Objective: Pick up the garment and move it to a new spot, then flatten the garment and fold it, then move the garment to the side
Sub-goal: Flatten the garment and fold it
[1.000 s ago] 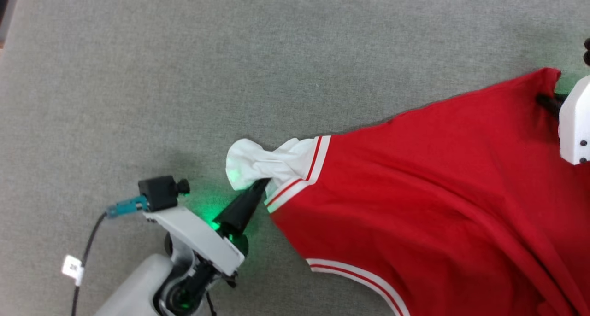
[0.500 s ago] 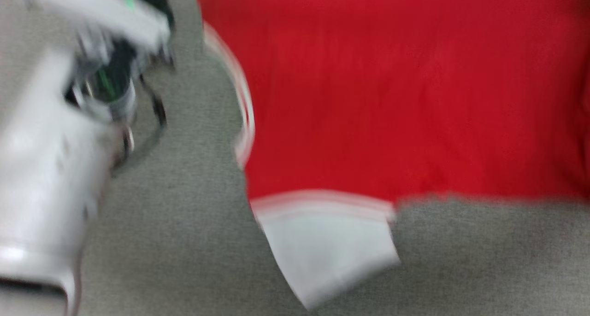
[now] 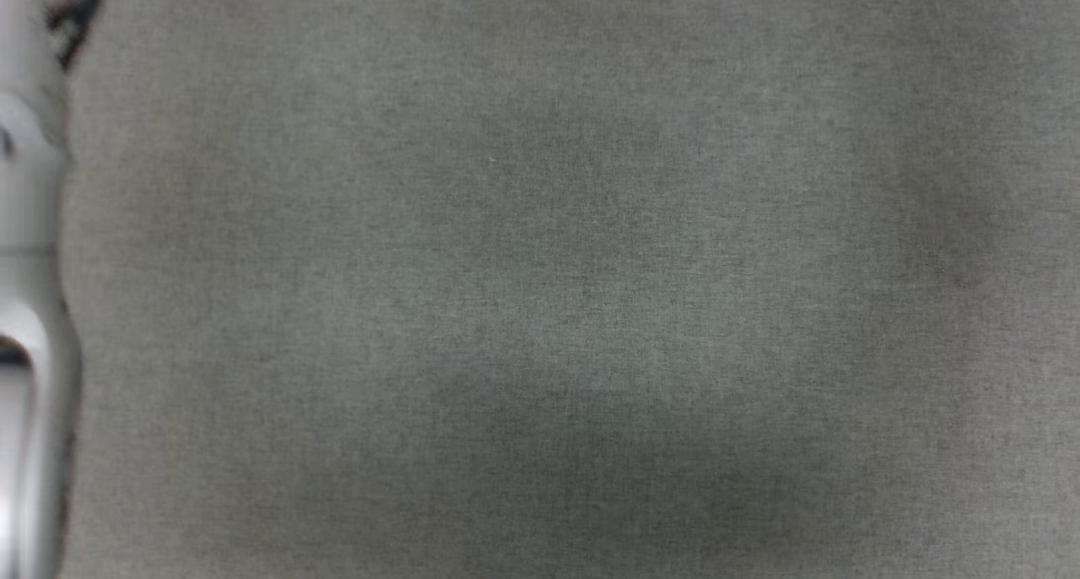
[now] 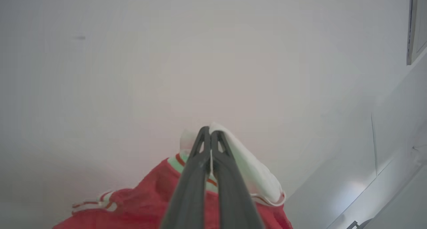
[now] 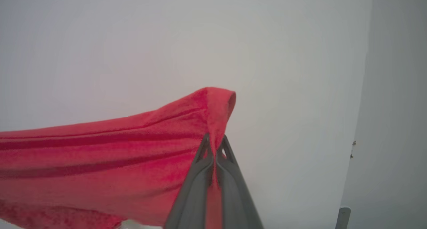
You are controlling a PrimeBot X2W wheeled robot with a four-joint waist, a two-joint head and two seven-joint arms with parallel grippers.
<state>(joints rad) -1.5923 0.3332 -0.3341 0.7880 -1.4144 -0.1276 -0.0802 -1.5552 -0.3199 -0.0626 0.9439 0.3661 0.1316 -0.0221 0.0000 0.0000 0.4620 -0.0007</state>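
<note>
the garment [image 4: 143, 202] hangs in the air between the two arms, pinched at two places. in the left wrist view the left jaws are pressed together on the white sleeve [image 4: 253, 175], just past its striped cuff. the sleeve folds over the fingertips [image 4: 204, 135], and the red body sags away below and behind them towards the bottom of that view. in the right wrist view the right jaws are clamped on a red edge of the garment [image 5: 100, 155]. a small hump of cloth stands above the pinch, and the rest runs off in long taut creases to that view's left. which part of the shirt that edge is, i cannot tell.

so the long axis of the shirt runs from one pinch to the other. each pair of jaws has the cloth trailing inward, towards the other arm. neither arm is nearer, since both are already on it.

both wrist views look at a pale wall [image 5: 267, 38], which suggests the fingers point up and outward. the head view looks down on a grey textile surface [image 3: 540, 275], with a pale forearm [image 3: 29, 224] at its left edge.

this reads as the carry to the new spot. the set-down probably turns on keeping the two pinches spread along that axis, so the body lands open rather than bunched.
</note>
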